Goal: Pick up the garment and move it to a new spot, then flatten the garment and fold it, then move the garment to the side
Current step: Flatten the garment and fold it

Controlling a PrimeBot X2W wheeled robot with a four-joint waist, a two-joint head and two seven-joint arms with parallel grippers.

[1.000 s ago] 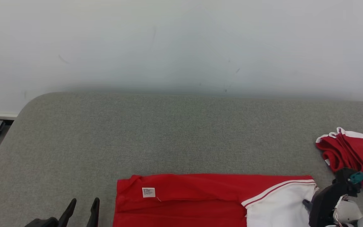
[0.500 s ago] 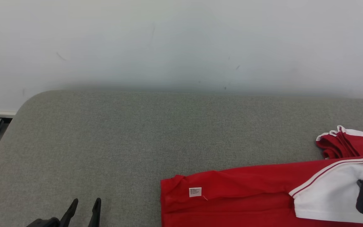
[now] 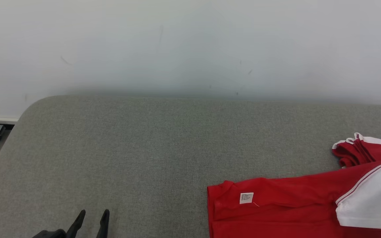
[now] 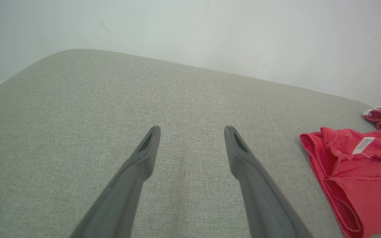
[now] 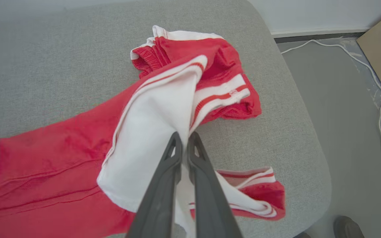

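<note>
Surface: grey fabric-covered pad (image 3: 144, 148) with rounded corners, set against a pale wall (image 3: 190, 43) at 12 o'clock.
Garment: red garment (image 3: 276, 205) with a white panel, lying at about 4 o'clock on the pad in the head view. It is mostly flat, and its right end is lifted and drawn to a peak.
Label: small white label (image 3: 246, 197) near the garment's left edge, facing up.
Left gripper: left gripper (image 3: 94, 213) at 7 o'clock, jaws spread wide with nothing between them, over bare pad and well apart from the garment.
Right gripper: right gripper (image 5: 185, 135) has its jaws pinched together on the garment's white panel, with cloth rising between the fingers.
Other cloth: bunched red cloth (image 3: 362, 150) with white stripes at 3 o'clock. The garment's raised end overlaps its near edge.
Floor: grey floor (image 5: 336, 115) past the pad's right edge, with a white cable (image 5: 369, 82) across it.
</note>
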